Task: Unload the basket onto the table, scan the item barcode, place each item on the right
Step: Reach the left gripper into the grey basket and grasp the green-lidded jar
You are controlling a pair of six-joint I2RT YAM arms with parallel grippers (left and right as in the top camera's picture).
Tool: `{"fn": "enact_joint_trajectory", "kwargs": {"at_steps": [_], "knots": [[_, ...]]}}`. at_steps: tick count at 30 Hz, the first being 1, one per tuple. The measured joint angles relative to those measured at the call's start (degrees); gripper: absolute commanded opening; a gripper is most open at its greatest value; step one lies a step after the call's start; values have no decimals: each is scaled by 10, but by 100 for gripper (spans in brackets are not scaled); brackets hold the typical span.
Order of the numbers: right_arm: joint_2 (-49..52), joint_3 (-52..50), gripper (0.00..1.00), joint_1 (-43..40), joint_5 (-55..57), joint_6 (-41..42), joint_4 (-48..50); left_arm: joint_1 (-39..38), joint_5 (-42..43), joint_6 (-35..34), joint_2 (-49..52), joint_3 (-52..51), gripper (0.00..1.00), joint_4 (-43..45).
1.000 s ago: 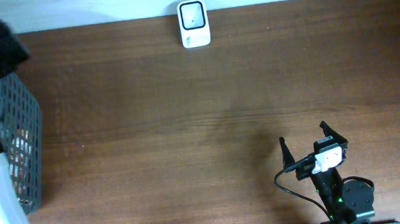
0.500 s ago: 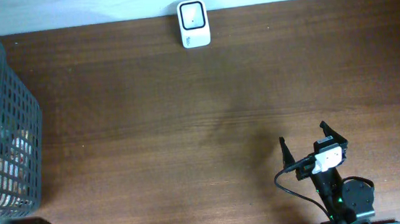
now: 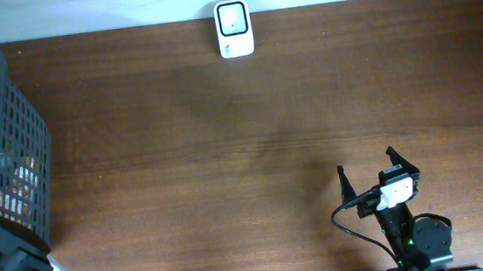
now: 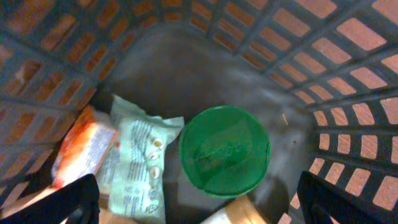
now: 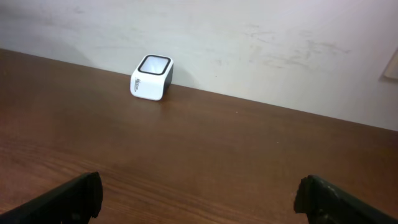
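The white barcode scanner (image 3: 234, 28) stands at the table's far edge against the wall, also small in the right wrist view (image 5: 151, 78). The items lie in a dark mesh basket (image 3: 21, 172) at the left: a round green lid (image 4: 225, 151), a pale green packet (image 4: 134, 165) and an orange packet (image 4: 78, 149). My left gripper (image 4: 202, 202) hangs open above them, holding nothing. My right gripper (image 3: 367, 164) rests open and empty at the near right, facing the scanner from far off (image 5: 199, 190).
The left arm's white and black body (image 3: 7, 266) fills the near left corner beside the basket. A tan package edge (image 4: 233, 214) shows under the green lid. The basket's mesh walls (image 4: 348, 74) ring the left gripper's view. Bare brown tabletop (image 3: 226, 154) lies between basket, scanner and right arm.
The left arm has swung from over the basket's far side to the near left corner, uncovering the basket in the overhead view. The right arm has not moved.
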Motion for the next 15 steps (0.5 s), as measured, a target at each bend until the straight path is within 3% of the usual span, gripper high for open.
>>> {"fn": "enact_joint_trajectory", "kwargs": {"at_steps": [6, 15], "knots": [[0, 0, 98, 0, 0, 0, 0, -35, 0, 9, 35, 0, 99, 38], [0, 0, 98, 0, 0, 0, 0, -44, -85, -22, 51, 0, 99, 39]]}}
